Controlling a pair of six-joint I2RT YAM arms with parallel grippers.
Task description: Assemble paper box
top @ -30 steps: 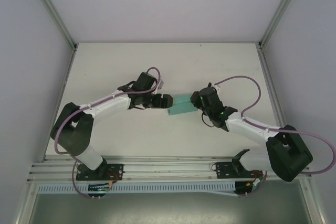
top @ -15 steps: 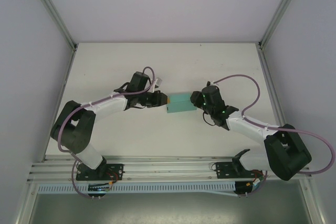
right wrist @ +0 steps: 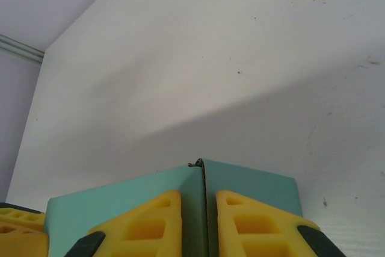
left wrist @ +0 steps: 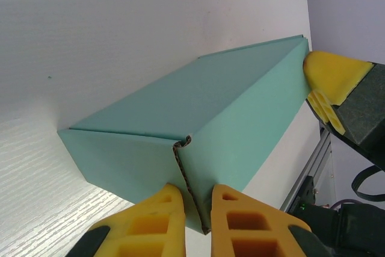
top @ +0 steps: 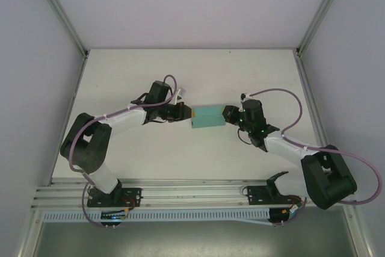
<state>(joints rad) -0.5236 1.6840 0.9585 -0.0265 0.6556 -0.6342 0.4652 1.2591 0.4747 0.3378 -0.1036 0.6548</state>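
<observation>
White bench point(top: 180, 161): teal-green folded paper-card box point(top: 207, 118) at its centre, lying closed. Pinched on one end seam: left gripper point(left wrist: 197, 195); on opposite seam: right gripper point(right wrist: 199, 201). Step likely: closing ends. Next: press seams flush, avoid crushing card.

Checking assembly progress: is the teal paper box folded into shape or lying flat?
Folded into shape: the paper box shows a top panel and side walls meeting at corners; left gripper and right gripper pinch its ends.
</observation>
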